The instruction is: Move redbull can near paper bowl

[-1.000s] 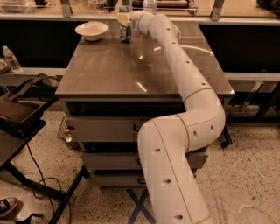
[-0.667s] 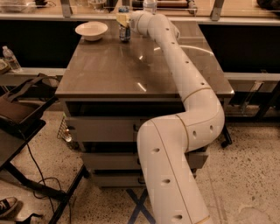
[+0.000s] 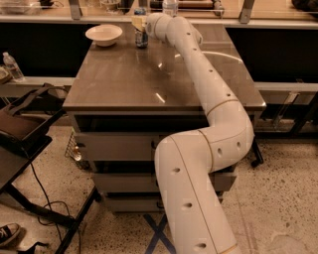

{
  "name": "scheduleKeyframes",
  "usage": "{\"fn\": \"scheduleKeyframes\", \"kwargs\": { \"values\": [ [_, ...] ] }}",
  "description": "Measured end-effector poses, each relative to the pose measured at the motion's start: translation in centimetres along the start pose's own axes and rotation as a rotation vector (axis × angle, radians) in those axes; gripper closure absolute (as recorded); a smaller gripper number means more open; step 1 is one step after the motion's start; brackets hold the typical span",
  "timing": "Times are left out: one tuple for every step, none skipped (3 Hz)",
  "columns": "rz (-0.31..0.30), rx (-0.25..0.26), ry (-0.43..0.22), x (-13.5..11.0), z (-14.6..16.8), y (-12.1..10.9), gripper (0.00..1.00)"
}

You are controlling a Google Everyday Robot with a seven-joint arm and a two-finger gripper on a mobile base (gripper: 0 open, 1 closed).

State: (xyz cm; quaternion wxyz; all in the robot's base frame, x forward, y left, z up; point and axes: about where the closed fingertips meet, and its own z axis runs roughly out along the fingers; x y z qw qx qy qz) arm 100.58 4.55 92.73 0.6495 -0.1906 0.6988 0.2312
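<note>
The redbull can (image 3: 141, 38) stands upright on the brown table (image 3: 149, 79) near its far edge. The paper bowl (image 3: 104, 34) sits on the table a short way to the can's left, apart from it. My gripper (image 3: 140, 25) is at the far end of the long white arm (image 3: 208, 84), at the side of the can's upper part and partly hiding it. I cannot tell whether it touches the can.
A clear plastic bottle (image 3: 170, 6) stands behind the table's far edge. Another bottle (image 3: 12, 67) stands on a low shelf at the left. A dark chair with a bag (image 3: 22, 129) and cables lie on the floor to the left.
</note>
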Motion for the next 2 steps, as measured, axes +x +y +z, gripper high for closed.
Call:
{"fn": "scheduleKeyframes", "kwargs": {
  "values": [
    [0.001, -0.003, 0.002, 0.18, 0.19, 0.2, 0.05],
    [0.001, -0.004, 0.003, 0.29, 0.3, 0.33, 0.0]
  ]
}}
